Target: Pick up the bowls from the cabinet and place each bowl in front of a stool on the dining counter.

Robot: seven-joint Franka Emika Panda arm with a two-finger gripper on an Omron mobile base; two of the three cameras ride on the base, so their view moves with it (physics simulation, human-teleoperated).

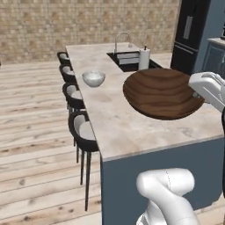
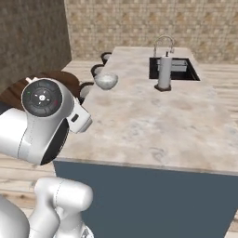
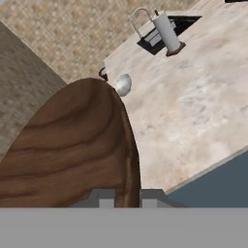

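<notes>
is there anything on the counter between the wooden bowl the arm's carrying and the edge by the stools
Nothing visible. The wooden bowl is held in the jaws above the dining counter; the marbled bowl sits farther along that edge.

Left base view: looked from behind and left of the arm, forward and down along the counter (image 1: 118,127), stools (image 1: 81,127) lined on its left. Right base view: looked from behind right over the same top (image 2: 153,125). Both shared the far sink (image 1: 127,59), the grey bowl (image 1: 93,78). Hand view: sat close against the wooden bowl (image 3: 72,150), rolled, facing the far sink (image 3: 167,31).
</notes>
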